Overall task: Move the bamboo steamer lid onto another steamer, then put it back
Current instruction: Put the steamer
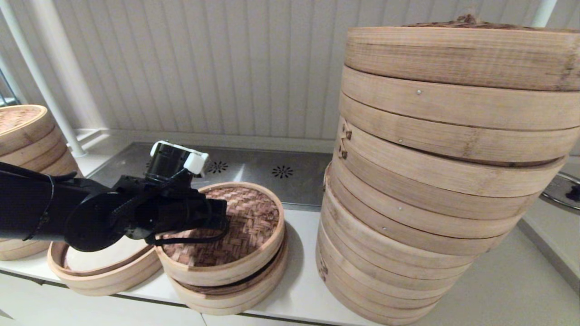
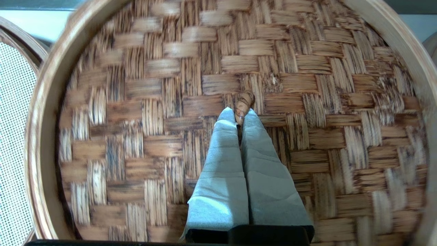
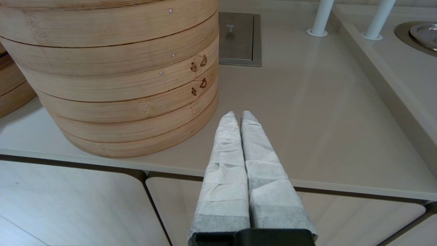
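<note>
While the lid hangs from my left gripper [image 2: 241, 116], what matters is how it lies against the two small baskets under it, so I read them from left to right. To the right of the far-left stack on the counter [image 1: 299, 290] sits the open steamer [image 1: 97, 271] with the smooth white liner, just beside the arm and partly under it. Next comes the bamboo steamer lid [image 1: 253, 217] — tilted, its near edge dipping toward a second small basket [image 1: 235, 296] directly beneath, the lid's rim seeming to overlap the white-lined basket's edge. In the left wrist view the fingers are pinched together on the tiny centre loop [image 2: 244, 102], so the lid hangs straight below the hand, centred on it. I judge the coming move as a short carry leftward, toward the arm's own side. Right of all this stands the huge stack [image 1: 435, 181]; my right gripper [image 3: 238, 116] idles beyond it over the counter edge, fingers closed on nothing
</note>
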{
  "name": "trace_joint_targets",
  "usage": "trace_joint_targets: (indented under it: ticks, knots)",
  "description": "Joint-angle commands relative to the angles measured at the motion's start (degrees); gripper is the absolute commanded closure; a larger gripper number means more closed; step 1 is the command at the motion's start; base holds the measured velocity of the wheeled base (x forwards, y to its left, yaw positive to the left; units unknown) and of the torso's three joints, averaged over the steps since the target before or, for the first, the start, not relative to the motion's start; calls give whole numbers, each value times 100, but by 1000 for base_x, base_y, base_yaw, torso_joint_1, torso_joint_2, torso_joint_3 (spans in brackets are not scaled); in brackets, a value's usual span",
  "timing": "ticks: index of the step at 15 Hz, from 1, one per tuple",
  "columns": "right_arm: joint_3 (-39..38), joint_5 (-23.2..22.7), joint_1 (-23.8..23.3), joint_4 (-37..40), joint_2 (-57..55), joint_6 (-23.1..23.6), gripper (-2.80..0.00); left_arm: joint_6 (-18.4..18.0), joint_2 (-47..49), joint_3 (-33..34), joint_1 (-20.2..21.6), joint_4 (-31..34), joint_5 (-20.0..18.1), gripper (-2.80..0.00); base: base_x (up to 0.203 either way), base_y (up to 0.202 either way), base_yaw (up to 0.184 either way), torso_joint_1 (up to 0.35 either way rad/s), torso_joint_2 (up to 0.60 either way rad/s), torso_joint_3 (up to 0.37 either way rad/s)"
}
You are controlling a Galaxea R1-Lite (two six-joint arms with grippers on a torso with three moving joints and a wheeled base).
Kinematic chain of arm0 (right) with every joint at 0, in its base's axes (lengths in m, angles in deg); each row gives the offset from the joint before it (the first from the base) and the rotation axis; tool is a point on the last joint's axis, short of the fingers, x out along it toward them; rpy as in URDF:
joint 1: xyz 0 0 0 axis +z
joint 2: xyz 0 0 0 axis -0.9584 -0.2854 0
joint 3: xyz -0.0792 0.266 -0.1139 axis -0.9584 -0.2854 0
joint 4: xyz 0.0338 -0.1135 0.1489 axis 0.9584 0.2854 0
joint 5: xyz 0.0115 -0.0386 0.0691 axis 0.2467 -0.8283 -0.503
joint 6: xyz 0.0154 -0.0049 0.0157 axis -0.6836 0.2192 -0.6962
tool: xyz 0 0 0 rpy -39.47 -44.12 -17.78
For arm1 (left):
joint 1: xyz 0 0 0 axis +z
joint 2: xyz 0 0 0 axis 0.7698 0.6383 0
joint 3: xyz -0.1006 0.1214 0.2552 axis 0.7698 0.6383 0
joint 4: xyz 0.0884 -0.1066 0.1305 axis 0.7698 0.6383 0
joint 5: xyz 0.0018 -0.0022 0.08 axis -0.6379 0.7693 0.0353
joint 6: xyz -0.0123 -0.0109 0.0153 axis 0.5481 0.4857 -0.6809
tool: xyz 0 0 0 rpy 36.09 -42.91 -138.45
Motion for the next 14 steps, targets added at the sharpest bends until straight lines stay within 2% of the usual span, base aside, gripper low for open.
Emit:
trace_joint_targets:
  ticks: [1,9,11,14]
  knots:
    - [-4,-1,2,-1,2,0,0,15,-2,20,5,-14,9,0,0,0,0,0,0,0]
    - [-1,-1,2,-1,2,0,0,-2,16,-22,-125,-14,26,0,0,0,0,0,0,0]
    - [4,-1,2,-1,2,0,0,-1,68,-51,-143,-14,185,0,0,0,0,0,0,0]
    - [4,-1,2,-1,2,0,0,7,86,10,-169,-109,211,0,0,0,0,0,0,0]
